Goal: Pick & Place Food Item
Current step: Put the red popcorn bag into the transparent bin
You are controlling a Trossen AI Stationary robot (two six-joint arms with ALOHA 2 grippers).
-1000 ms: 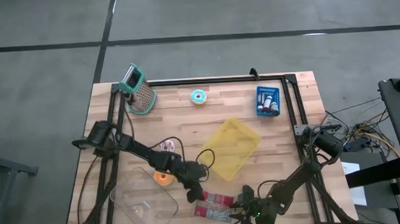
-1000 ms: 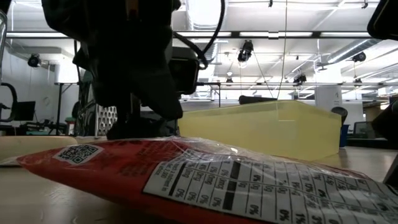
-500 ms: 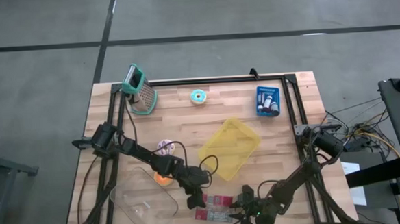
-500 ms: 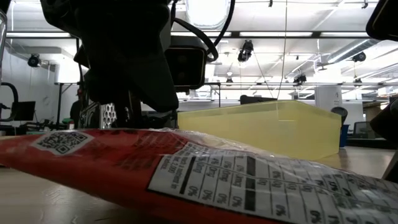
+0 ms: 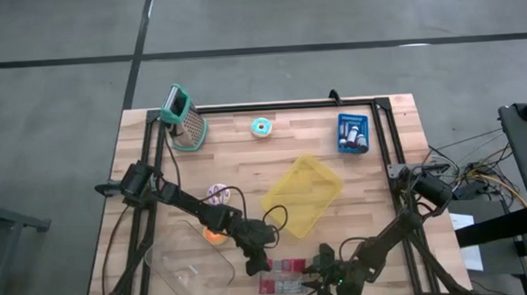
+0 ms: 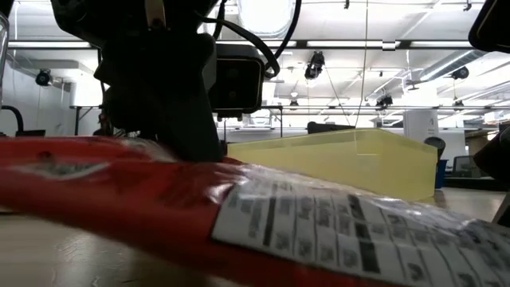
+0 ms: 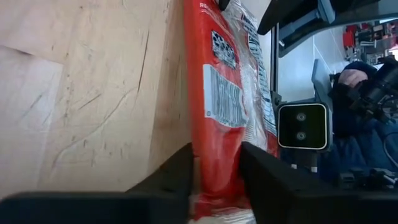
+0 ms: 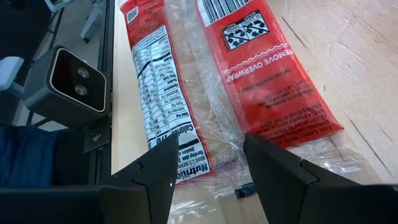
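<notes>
Two dark arms work at the lower edge of the wooden worktop (image 5: 373, 160) in the high view. Left end effector (image 5: 258, 262) sits lower centre of that frame, fingers pinched on one end of the red food packet (image 5: 284, 275); in the left wrist view the two dark fingers (image 7: 180, 177) clamp either side of the packet's red film (image 7: 217, 112), its white nutrition label visible beside bare wood. In the low view the packet (image 6: 239, 215) fills the lower half of the frame, its left end raised off the worktop, its label end sloping down to the right, with the left arm's dark bulk in the upper left behind it. Right end effector (image 5: 324, 269) lies just right of the packet at the bottom centre of the high view, fingers part open at the packet's right end; the right wrist view shows its two fingers (image 8: 273, 168) apart with the packet (image 8: 230, 81) ahead of them, both the label face and the red face showing through clear wrap. Yellow tray (image 5: 304, 195) sits at frame centre, above the packet; it shows as a pale yellow box (image 6: 351, 163) centre right in the low view. Clear plastic container (image 5: 190, 271) in the lower left, an orange item (image 5: 215, 238) at its upper edge. Metal grater with teal handle (image 5: 183, 120) upper left, small teal ring (image 5: 261, 127) top centre, blue box (image 5: 352, 133) upper right.
</notes>
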